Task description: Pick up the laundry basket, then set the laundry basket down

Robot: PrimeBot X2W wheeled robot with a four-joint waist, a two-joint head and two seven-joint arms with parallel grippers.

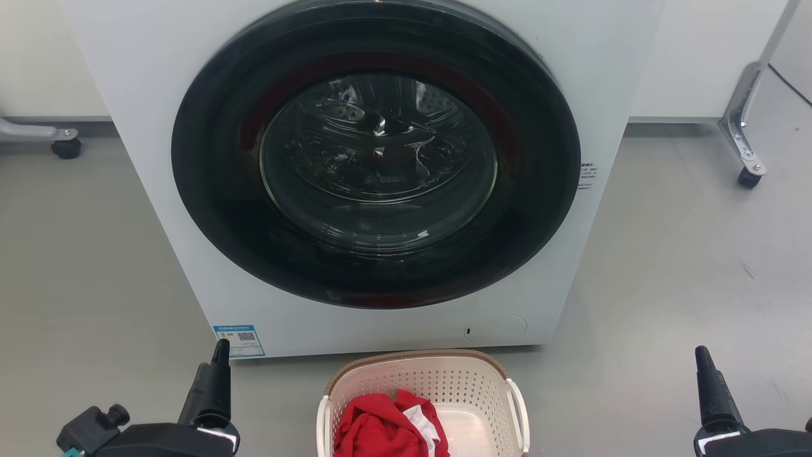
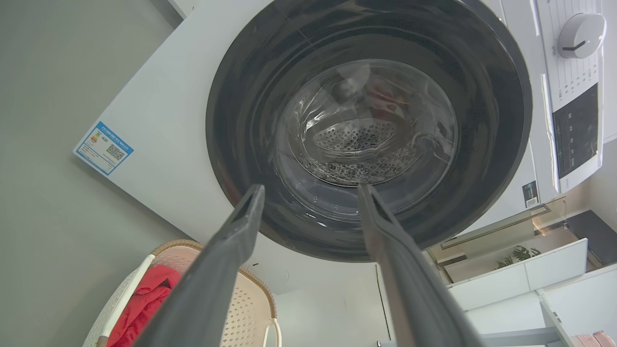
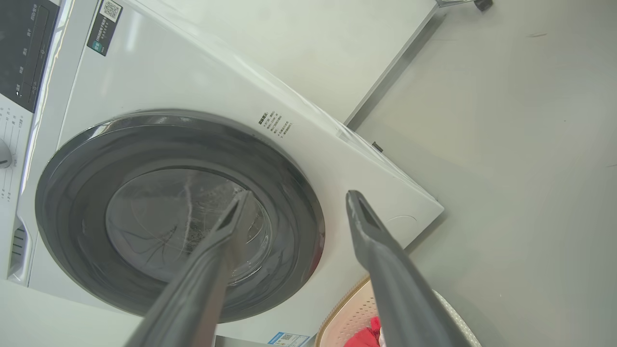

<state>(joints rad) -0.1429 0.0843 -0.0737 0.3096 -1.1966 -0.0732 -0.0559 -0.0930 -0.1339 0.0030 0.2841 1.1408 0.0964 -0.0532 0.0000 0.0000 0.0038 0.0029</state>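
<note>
Grey floor (image 1: pixel 685 266), smooth, running to a pale wall at the far side. White front-loading washing machine (image 1: pixel 158 76) stands at centre, its round dark door (image 1: pixel 377 152) shut, with the metal drum visible through the glass. Blue label (image 1: pixel 239 341) at the lower left corner of the machine's front; the left wrist view shows a white control dial (image 2: pixel 581 34) on the panel. Metal frame legs on casters stand at far left (image 1: pixel 38 134) and far right (image 1: pixel 742 127). Laundry basket (image 1: pixel 438 381) sits upright on the floor just on the near side of the machine's base, roughly centred under the door, brown rim on top and a white handle on each side; its near part is cut off by the frame edge. Red garment (image 1: pixel 374 428) with a bit of white cloth lies in the basket's left half; the right half of the basket floor is bare. Left gripper (image 2: pixel 311 188): fingers spread wide, nothing between them, pointing toward the door, positioned near left of the basket and well apart from it. Right gripper (image 3: pixel 297 193): fingers likewise spread wide and holding nothing, near right of the basket, well apart from it. Basket lies between the two grippers, touched by neither.
</note>
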